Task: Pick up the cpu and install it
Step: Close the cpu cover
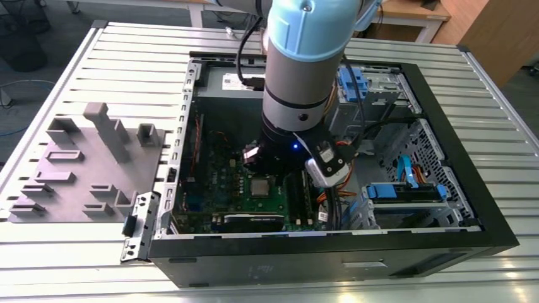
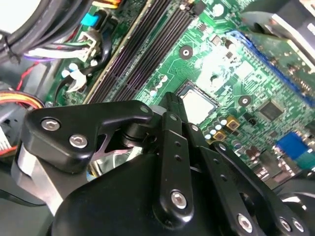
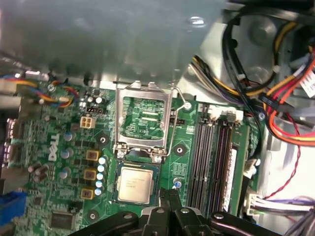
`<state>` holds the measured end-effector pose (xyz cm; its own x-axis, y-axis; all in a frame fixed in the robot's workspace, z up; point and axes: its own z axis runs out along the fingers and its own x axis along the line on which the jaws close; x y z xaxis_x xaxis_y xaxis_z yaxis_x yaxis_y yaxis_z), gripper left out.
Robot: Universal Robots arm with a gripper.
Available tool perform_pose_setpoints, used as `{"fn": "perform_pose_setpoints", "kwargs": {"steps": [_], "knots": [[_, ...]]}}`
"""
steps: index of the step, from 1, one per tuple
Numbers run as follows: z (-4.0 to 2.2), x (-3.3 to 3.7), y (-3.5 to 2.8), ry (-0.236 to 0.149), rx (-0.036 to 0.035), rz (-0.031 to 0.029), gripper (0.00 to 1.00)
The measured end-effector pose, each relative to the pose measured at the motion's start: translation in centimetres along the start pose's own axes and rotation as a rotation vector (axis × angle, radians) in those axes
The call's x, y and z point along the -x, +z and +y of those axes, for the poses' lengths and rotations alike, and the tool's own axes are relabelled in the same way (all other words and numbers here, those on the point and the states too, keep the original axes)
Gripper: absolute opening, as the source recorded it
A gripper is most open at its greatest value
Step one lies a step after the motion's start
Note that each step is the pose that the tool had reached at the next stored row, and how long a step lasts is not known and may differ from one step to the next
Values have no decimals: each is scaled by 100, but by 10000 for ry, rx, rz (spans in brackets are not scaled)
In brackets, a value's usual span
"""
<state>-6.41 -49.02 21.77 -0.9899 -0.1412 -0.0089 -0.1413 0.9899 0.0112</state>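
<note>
Open computer case [image 1: 337, 252] lies on its side on the slatted metal counter [image 1: 126, 50]. A grey moulded fixture tray [image 1: 84, 170] sits just beside it, toward the exterior view's left. The arm [image 1: 303, 63] reaches straight down into the case, over the green motherboard [image 1: 219, 183].

The pincer [image 3: 170, 194] hangs low over the board. In the first wrist view we see its black fingertips [image 3: 163, 195] drawn together, with no gap to speak of and nothing between them. The second wrist view shows the pincer [image 2: 170, 98] side-on, its black linkage in the foreground, and again it carries nothing.

The cpu [image 3: 134, 183] lies flat in its socket on the motherboard, silvery top up, square to the socket frame. In the second wrist view we see the cpu [image 2: 198, 104] just beyond the pincer's tip. In the exterior view the cpu [image 1: 264, 187] shows just below the arm's end. The fingertips sit right at the chip's edge nearest the memory slots. We cannot tell whether they touch it.

The socket's metal load plate [image 3: 142, 115] stands swung open on the side of the socket away from the pincer, bare board visible through its window. Its wire lever [image 3: 179, 98] is released alongside.

The memory slots [image 3: 211, 162] run parallel beside the socket. Bundled cables [image 3: 285, 113], orange, yellow and black, lie beyond them.
</note>
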Motion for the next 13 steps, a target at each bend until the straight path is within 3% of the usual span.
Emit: {"fn": "perform_pose_setpoints", "kwargs": {"steps": [9, 13], "knots": [[-1, 1, 4, -1124, 47, -51, 11], [-2, 25, 11, -1375, 73, -62, 11]]}}
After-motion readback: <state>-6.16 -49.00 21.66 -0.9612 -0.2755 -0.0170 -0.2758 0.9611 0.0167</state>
